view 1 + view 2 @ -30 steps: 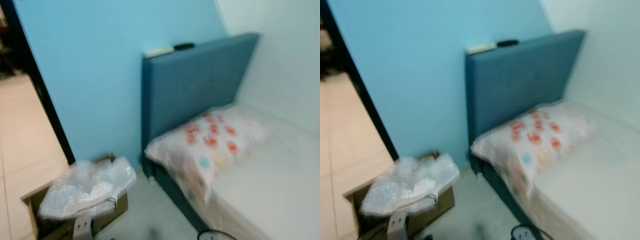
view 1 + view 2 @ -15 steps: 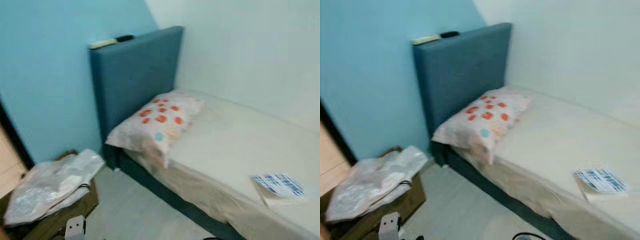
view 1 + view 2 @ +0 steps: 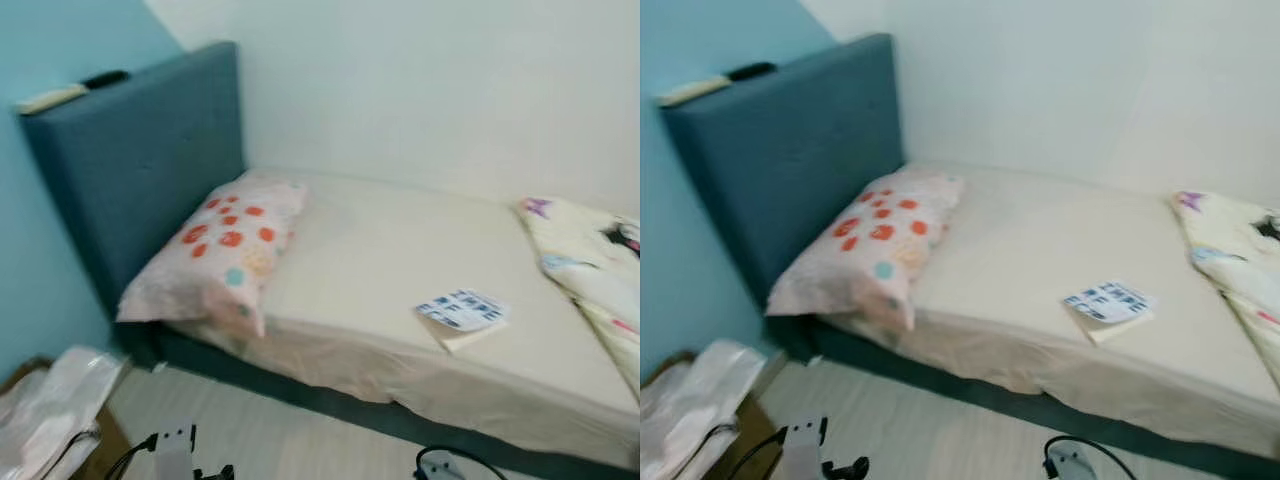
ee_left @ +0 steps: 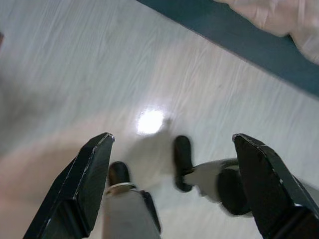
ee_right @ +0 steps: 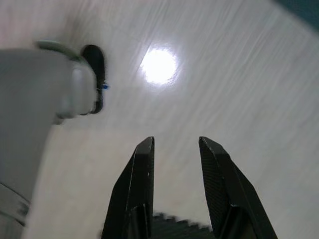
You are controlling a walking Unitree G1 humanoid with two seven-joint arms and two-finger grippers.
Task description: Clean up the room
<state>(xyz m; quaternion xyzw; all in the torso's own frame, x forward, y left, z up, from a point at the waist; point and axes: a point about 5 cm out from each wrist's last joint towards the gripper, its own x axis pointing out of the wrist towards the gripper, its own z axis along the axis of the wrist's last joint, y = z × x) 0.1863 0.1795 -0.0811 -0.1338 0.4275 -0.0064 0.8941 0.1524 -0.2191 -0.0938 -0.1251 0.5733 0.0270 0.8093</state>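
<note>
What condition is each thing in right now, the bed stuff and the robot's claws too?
Pillow: lying against the headboard, hanging over the mattress edge.
Booklet: closed, flat near the mattress edge.
Blanket: crumpled at the bed's far end.
Left tool: open, empty, above the floor.
Right tool: open, empty.

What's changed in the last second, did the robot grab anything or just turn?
The robot turned right, away from the doorway and along the bed: the booklet and blanket came into view. Nothing was gripped. The pillow, box with plastic bag and headboard items stayed put.
</note>
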